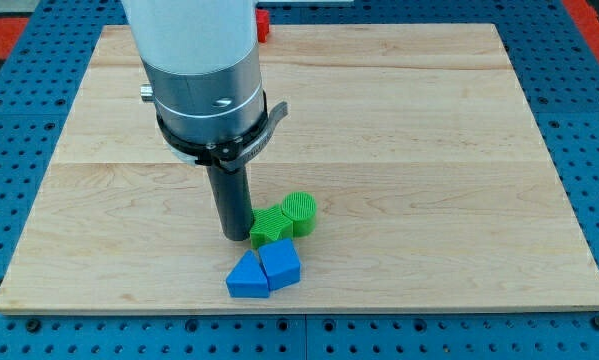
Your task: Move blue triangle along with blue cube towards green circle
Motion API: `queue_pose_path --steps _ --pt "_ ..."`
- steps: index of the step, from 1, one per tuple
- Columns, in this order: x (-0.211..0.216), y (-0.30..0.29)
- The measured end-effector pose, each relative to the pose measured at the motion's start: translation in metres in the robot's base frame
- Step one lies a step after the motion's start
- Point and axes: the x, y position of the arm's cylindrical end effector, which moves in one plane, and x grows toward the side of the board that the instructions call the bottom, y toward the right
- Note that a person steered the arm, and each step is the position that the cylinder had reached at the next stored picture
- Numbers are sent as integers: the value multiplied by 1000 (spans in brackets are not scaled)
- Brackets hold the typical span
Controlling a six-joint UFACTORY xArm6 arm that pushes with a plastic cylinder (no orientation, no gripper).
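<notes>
The blue triangle (pixel 247 277) lies near the board's bottom edge, touching the blue cube (pixel 281 265) on its right. The green circle (pixel 300 211) sits just above and to the right of them. A green star-shaped block (pixel 270 229) lies between the circle and the blue pair, touching the circle. My tip (pixel 235 235) stands on the board just left of the green star and above the blue triangle, apart from the blue blocks.
A red block (pixel 263 24) shows at the view's top, partly hidden behind the arm's grey body (pixel 203 80). The wooden board (pixel 429 150) lies on a blue perforated table (pixel 589 60).
</notes>
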Motion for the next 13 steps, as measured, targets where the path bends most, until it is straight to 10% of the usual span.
queue_pose_path --steps 13 --pt "50 5"
